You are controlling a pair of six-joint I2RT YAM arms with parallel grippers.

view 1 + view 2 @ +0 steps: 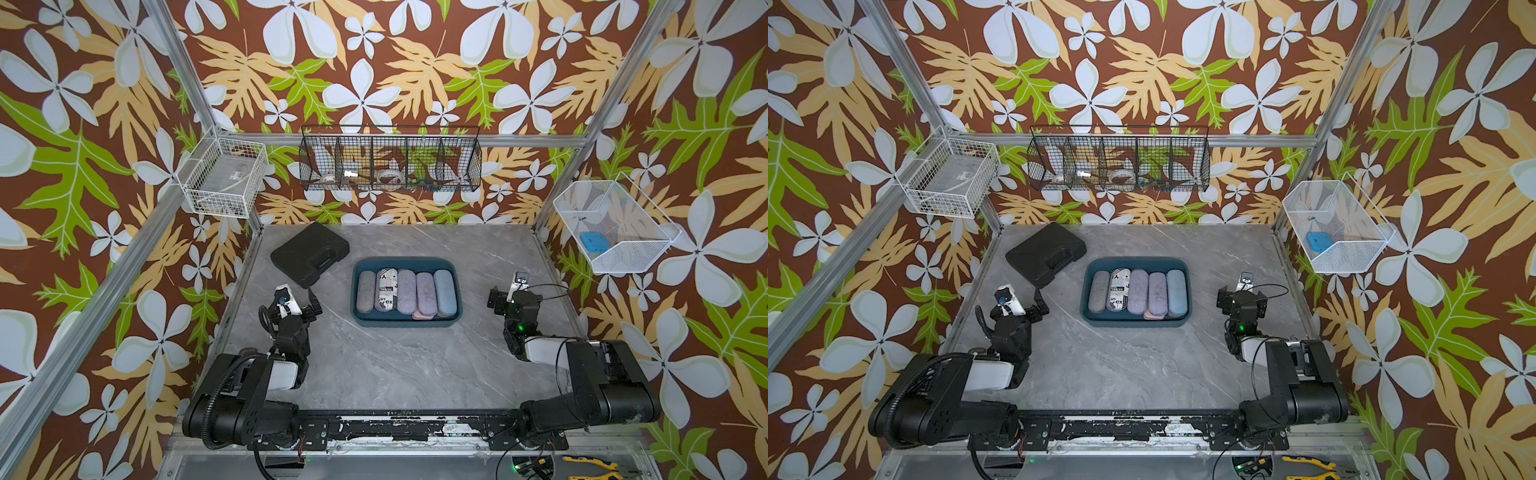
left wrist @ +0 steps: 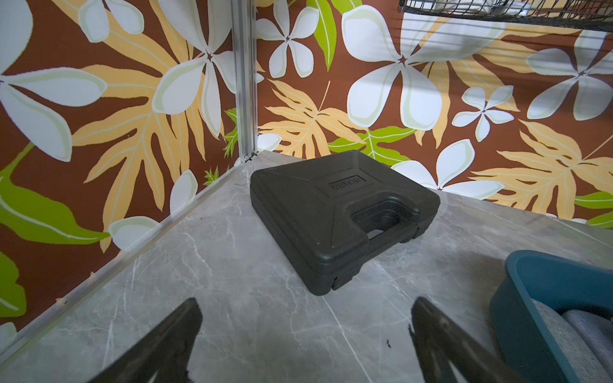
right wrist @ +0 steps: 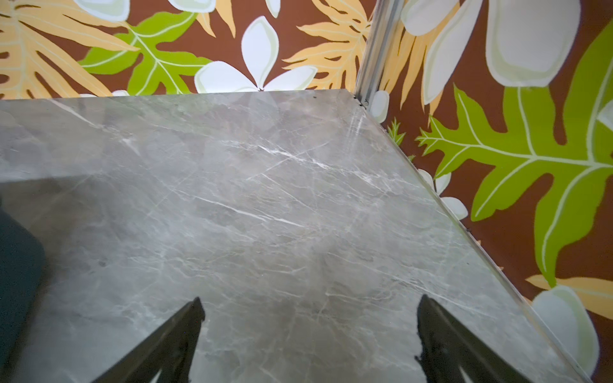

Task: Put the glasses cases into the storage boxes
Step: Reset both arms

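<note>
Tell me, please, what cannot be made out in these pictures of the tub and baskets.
- Both top views: the upper row of cases hides all but one end of a pink case in the storage box.
- Both top views: black wire basket contents, too small behind mesh.
- Left wrist view: black moulded case label, blurred.

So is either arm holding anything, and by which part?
Nothing is held. The left gripper and right gripper have open, empty jaws; the glasses cases lie in the storage box.
</note>
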